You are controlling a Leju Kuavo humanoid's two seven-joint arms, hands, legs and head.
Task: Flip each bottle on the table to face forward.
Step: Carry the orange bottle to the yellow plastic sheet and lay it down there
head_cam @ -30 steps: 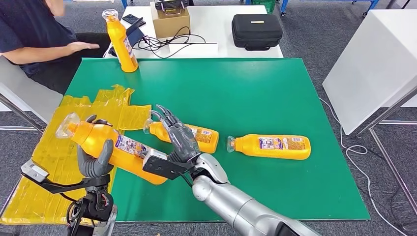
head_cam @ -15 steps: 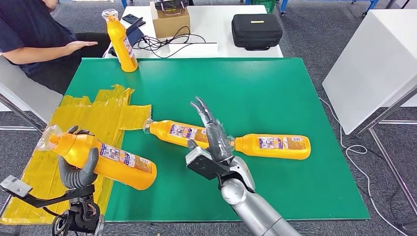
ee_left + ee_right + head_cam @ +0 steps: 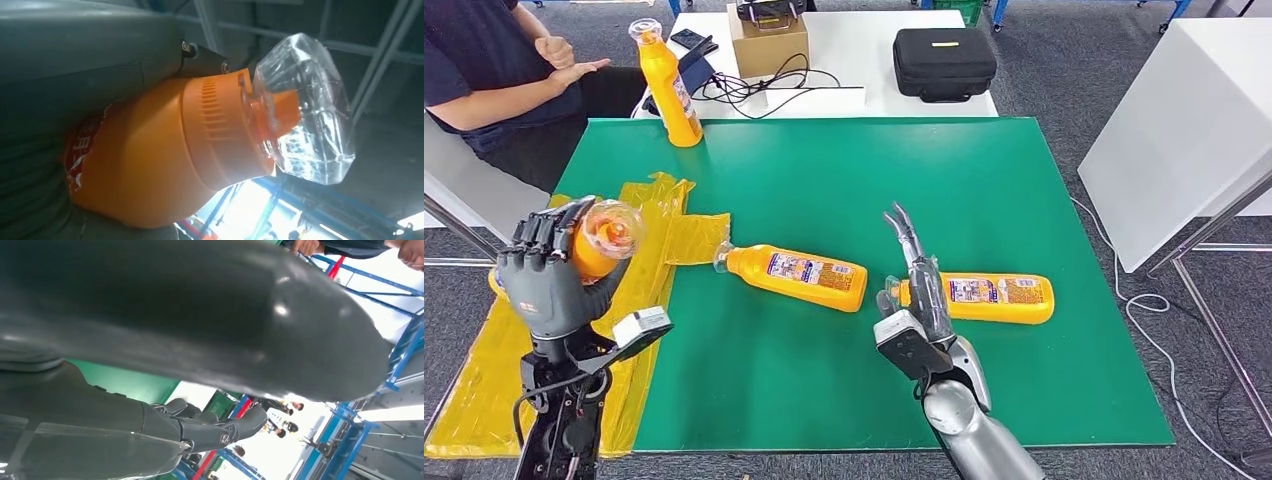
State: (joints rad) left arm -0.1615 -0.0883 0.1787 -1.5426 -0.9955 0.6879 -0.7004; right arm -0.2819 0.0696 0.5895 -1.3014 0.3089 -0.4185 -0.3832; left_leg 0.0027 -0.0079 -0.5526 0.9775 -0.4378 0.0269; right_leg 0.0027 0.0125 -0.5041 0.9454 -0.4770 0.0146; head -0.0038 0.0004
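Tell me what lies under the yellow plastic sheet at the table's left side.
The yellow plastic sheet lies on the green table; whatever else is beneath stays hidden.

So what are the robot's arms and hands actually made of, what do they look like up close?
The right arm is a smooth, rounded silver tube. The right hand has slim dark grey fingers and a pale grey block at the wrist. The left hand is grey too, with a thick thumb and darker ribbed fingers; its forearm is an open black frame with loose black cables.
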